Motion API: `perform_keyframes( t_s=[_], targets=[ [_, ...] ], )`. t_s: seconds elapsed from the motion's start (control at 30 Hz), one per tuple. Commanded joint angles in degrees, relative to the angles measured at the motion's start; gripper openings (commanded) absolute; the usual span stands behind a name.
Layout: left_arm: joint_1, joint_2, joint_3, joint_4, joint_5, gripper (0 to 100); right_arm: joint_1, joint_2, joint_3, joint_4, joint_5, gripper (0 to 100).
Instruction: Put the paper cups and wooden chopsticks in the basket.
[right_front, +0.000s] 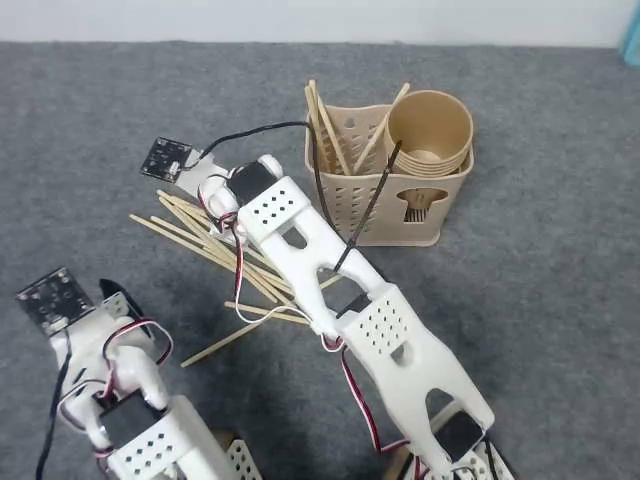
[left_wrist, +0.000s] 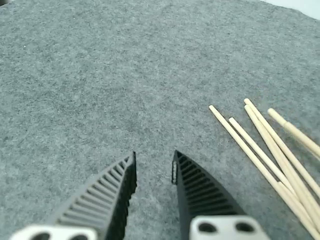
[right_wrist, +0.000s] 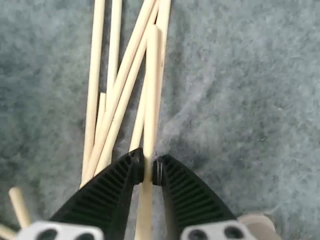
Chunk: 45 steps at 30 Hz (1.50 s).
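One chopstick (right_wrist: 151, 90) seems clamped by right end effector (right_wrist: 148, 170).

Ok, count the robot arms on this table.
2. The left arm sits near-left, left gripper open over grey carpet; the right arm is extended to the chopstick pile, right gripper shut on a wooden chopstick.

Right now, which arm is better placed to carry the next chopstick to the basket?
Right. The right gripper is shut on a chopstick at the pile, while the left gripper is open over bare carpet, holding nothing.
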<state>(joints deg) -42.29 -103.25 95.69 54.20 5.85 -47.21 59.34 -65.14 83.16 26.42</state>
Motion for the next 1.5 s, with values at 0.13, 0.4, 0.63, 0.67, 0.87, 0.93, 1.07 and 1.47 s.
perform_keyframes(
  t_s=[0.13,0.4,0.63,0.67,0.87,0.93,1.07,1.47],
  targets=[
    [0.4,-0.8,-0.3,0.2,-0.7,12,-0.2,-5.8,-12.3,9.8,-5.4,0.8],
    [0.4,-0.8,-0.3,0.0,-0.7,12,0.9,-5.6,-31.6,20.1,-13.9,0.8],
    [0.5,-0.8,-0.3,-0.1,-0.7,12,2.1,-5.1,-30.9,20.0,-16.7,0.8],
    [1.1,-0.8,-0.3,-0.1,-0.7,12,2.1,-5.3,-31.1,20.1,-16.8,0.8],
    [2.0,-0.7,-0.3,-0.1,-0.7,12,1.8,-7.8,-30.9,20.2,-17.0,0.8],
    [2.1,-0.7,-0.3,-0.1,-0.7,12,2.2,-9.2,-30.9,20.3,-17.0,0.8],
    [2.1,-0.7,-0.2,-0.1,-0.8,12,2.1,-12.8,-29.8,20.4,-16.9,0.7],
    [2.2,-0.9,0.1,-0.1,-0.9,12,2.2,-34.2,-3.7,20.1,-16.6,0.7]
  ],
)
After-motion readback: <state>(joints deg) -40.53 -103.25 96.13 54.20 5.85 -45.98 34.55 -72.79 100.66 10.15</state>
